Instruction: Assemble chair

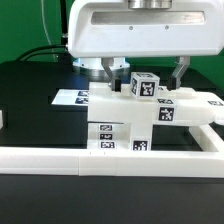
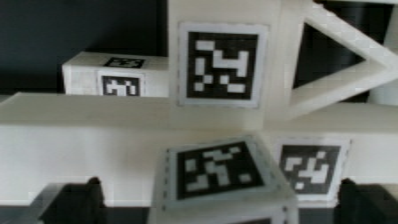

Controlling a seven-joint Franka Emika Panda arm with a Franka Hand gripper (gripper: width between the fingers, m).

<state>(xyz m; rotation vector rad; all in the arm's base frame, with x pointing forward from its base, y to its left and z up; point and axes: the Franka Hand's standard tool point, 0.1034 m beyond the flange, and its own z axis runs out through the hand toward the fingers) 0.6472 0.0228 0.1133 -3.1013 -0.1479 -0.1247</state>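
One relation is judged to settle the coming move: the tagged post [image 2: 222, 172] of the chair [image 1: 128, 112] is seen directly beneath the gripper [image 1: 138, 72], between its fingers [image 2: 64, 205], with a gap showing on the side that can be read. The jaws are spread wide and nothing is grasped. The chair is set at the middle of the table [image 1: 30, 85], just behind the border rail [image 1: 100, 160] and beside the marker board [image 1: 68, 97]. Its flat slab [image 2: 125, 112] is laid with the long axis across the exterior view, along the same line on which the jaws open. The post appears tilted, though whether it is seated in the slab cannot be told from the blurred wrist view. Only a closing across the post's width is judged to be called for.
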